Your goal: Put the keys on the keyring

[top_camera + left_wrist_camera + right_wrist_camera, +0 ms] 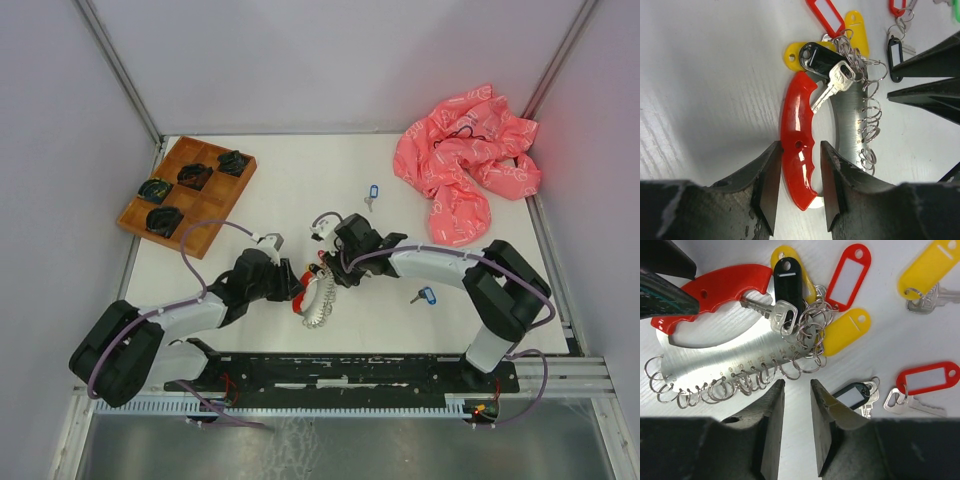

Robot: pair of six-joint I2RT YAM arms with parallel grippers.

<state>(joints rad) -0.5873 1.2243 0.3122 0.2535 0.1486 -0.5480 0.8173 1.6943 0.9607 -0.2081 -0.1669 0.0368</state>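
Observation:
The keyring (318, 298) is a numbered metal bar (715, 362) with small split rings and a curved red handle (797, 150). It lies between both arms. Keys with dark (788, 277), red (852, 275) and yellow (847, 330) tags hang on its end rings. My left gripper (799, 147) is partly open around the red handle and also shows in the top view (295, 283). My right gripper (797, 385) has narrowly parted, empty jaws just below the bar's rings. Loose keys lie nearby with yellow (935, 265), red (927, 377) and dark (852, 395) tags.
Two blue-tagged keys lie apart on the table, one behind the arms (372, 193) and one to the right (424, 295). A wooden tray (200, 235) with dark coiled items stands at the back left. A crumpled pink bag (465, 165) lies at the back right.

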